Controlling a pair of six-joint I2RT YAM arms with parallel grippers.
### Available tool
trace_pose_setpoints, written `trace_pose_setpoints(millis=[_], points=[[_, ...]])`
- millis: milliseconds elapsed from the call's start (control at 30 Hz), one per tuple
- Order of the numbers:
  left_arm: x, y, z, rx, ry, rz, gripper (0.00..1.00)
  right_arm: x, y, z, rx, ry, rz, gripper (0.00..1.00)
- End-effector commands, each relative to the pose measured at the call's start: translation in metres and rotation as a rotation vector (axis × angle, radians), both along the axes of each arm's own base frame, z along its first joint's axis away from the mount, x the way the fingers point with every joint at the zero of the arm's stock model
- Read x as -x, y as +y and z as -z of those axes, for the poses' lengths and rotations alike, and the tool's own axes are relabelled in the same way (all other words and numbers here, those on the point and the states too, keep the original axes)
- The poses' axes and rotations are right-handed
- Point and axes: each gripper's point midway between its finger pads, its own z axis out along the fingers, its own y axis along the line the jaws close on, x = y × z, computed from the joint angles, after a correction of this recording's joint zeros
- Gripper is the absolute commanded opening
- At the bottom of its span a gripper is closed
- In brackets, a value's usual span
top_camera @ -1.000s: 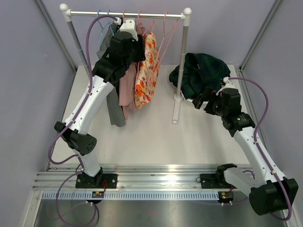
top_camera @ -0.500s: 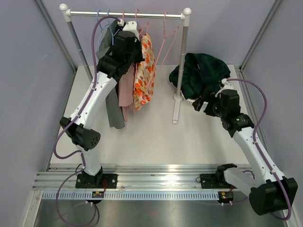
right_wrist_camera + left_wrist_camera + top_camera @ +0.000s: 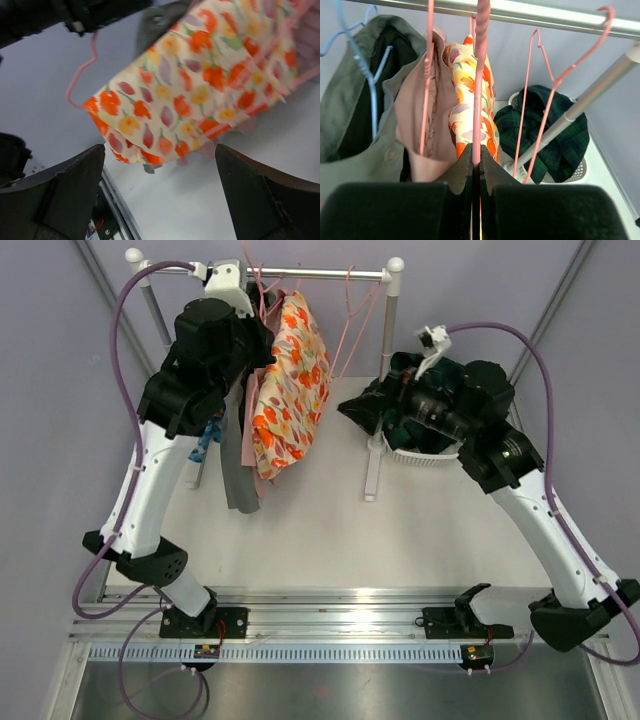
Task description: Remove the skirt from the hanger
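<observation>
**Left clamped on hanger, right open: slip and snag risk**

The left gripper point(image 3: 476, 159) is pinched tight on the stem of the pink hanger point(image 3: 479, 75) that carries the floral skirt point(image 3: 470, 107), just under the rail point(image 3: 530, 14). That is a thin rod between narrow fingers, so a hard tug on the skirt could twist the hanger or pull it out of the grip. I cannot tell whether the hook sits on the rail. Empty hangers point(image 3: 545, 100), a pink garment point(image 3: 415, 120) and a grey garment point(image 3: 350, 110) hang just beside it, so a sideways pull could hook or drag them.

The right gripper point(image 3: 159, 162) has its fingers spread wide with nothing between them. It faces the skirt's lower edge and is not touching it. Catching only one loose layer would bunch the cloth instead of freeing it.

The left arm point(image 3: 160, 470) is stretched high to the rail. The right arm point(image 3: 540, 520) is raised over the basket point(image 3: 425, 458) of dark green cloth point(image 3: 560, 135) and reaches toward the skirt.
</observation>
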Motion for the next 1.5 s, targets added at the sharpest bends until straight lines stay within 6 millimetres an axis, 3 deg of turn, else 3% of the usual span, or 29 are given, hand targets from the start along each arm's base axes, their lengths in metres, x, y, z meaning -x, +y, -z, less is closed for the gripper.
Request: trace_pose_setpoints(millis=[0,33,133,233,267,400,567,600,667,700,767,800,967,1100,1133,1200,1233,1300,1467], points=[[0.028,0.014,-0.041,0.067,-0.11,-0.011,0.0,0.027,0.055,-0.024,0.048,-0.102,-0.176,0.99],[0.032,0.014,-0.042,0.069,-0.111,-0.008,0.0,0.036,0.069,-0.032,0.054,-0.115,-0.193,0.99],[0.038,0.012,-0.044,0.074,-0.109,0.005,0.0,0.035,0.112,-0.012,0.108,-0.089,-0.23,0.99],[0.044,0.011,-0.046,0.078,-0.111,0.014,0.0,0.039,0.135,-0.004,0.131,-0.083,-0.249,0.99],[0.048,0.011,-0.047,0.08,-0.114,0.019,0.0,0.042,0.15,0.008,0.154,-0.073,-0.273,0.99],[0.056,0.015,-0.052,0.083,-0.128,0.022,0.0,0.048,0.175,0.028,0.19,-0.039,-0.289,0.99],[0.063,0.019,-0.054,0.084,-0.131,0.027,0.0,0.055,0.187,0.043,0.195,-0.023,-0.295,0.99],[0.066,0.021,-0.054,0.088,-0.133,0.027,0.0,0.057,0.188,0.044,0.196,-0.023,-0.295,0.95],[0.068,0.022,-0.055,0.093,-0.139,0.028,0.0,0.058,0.188,0.046,0.193,-0.027,-0.293,0.73],[0.07,0.024,-0.053,0.088,-0.139,0.027,0.0,0.057,0.188,0.047,0.193,-0.027,-0.281,0.36],[0.072,0.026,-0.053,0.085,-0.138,0.021,0.0,0.059,0.184,0.042,0.184,-0.041,-0.271,0.06],[0.072,0.027,-0.053,0.082,-0.139,0.02,0.0,0.059,0.182,0.038,0.172,-0.053,-0.254,0.0],[0.077,0.035,-0.057,0.076,-0.15,-0.001,0.0,0.074,0.157,0.029,0.145,-0.074,-0.225,0.0],[0.072,0.051,-0.053,-0.009,-0.164,-0.072,0.0,0.09,0.115,0.023,0.115,-0.063,-0.143,0.0],[0.068,0.059,-0.051,-0.033,-0.164,-0.113,0.0,0.092,0.091,0.017,0.094,-0.065,-0.076,0.0],[0.062,0.069,-0.045,-0.084,-0.152,-0.152,0.0,0.095,0.066,0.021,0.112,-0.05,-0.02,0.0],[0.06,0.072,-0.042,-0.093,-0.145,-0.157,0.0,0.104,0.046,0.008,0.081,-0.064,0.002,0.0],[0.06,0.077,-0.039,-0.102,-0.146,-0.167,0.0,0.106,0.017,0.009,0.103,-0.051,0.074,0.0],[0.062,0.077,-0.034,-0.104,-0.147,-0.158,0.0,0.116,-0.052,-0.023,0.027,-0.102,0.233,0.0]])
